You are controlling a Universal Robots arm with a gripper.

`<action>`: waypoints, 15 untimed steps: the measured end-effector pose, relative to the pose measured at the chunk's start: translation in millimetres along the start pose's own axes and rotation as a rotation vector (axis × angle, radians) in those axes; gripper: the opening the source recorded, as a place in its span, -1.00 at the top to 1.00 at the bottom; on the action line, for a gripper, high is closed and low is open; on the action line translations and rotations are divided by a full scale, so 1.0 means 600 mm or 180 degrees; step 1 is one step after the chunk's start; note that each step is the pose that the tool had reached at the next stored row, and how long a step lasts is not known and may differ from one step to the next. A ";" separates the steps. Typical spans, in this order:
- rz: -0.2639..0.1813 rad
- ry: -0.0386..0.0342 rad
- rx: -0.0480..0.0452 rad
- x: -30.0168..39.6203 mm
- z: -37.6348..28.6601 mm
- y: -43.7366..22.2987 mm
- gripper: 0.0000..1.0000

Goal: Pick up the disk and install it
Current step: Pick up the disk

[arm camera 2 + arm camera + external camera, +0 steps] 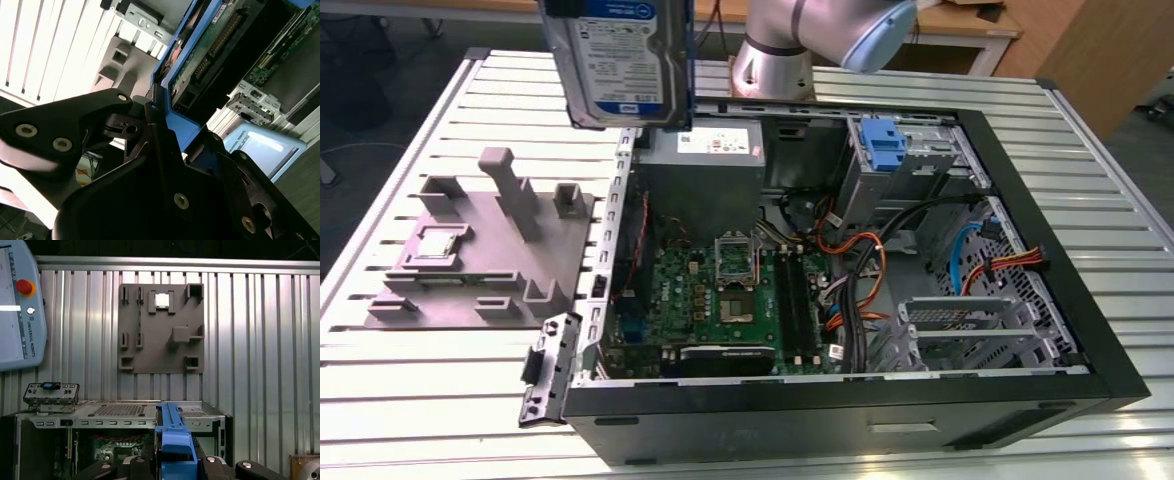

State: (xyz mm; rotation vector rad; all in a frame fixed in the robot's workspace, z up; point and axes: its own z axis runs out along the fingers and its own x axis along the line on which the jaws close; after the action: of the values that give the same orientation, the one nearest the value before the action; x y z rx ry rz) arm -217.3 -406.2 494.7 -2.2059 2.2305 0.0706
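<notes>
The disk (616,60), silver-grey with a white-and-blue label, hangs upright in the air at the top of the exterior view, above the back left corner of the open computer case (854,425). In the second wrist view its green circuit side (215,45) and blue carrier frame (175,122) show between black fingers (100,120). My gripper (175,465) holds the blue frame (172,440), seen edge-on in the first wrist view. The disk is over the case's edge and touches nothing below.
A grey plastic stand (480,250) with upright posts lies on the slatted table at the exterior view's left of the case. Inside the case are a power-supply box (707,150), a motherboard (720,290), cables and a blue-tabbed drive bay (887,145). A teach pendant (20,305) lies on the table.
</notes>
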 end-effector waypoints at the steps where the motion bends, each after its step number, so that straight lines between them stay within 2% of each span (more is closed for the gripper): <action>1: 0.0000 0.0000 0.0000 0.000 0.000 -0.007 0.26; 3: 0.0000 0.0000 0.0000 0.000 0.001 -0.016 0.26; 6: 0.0000 0.0001 0.0000 0.002 0.002 -0.019 0.26; 12: 0.0000 0.0001 0.0000 0.029 0.005 -0.021 0.26; 13: 0.0000 0.0001 0.0000 0.032 0.006 -0.023 0.26; 15: 0.0000 0.0001 0.0000 0.034 0.006 -0.036 0.26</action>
State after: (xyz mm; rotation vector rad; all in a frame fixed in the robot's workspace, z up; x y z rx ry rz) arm -196.0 -426.9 489.5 -2.2061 2.2306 0.0703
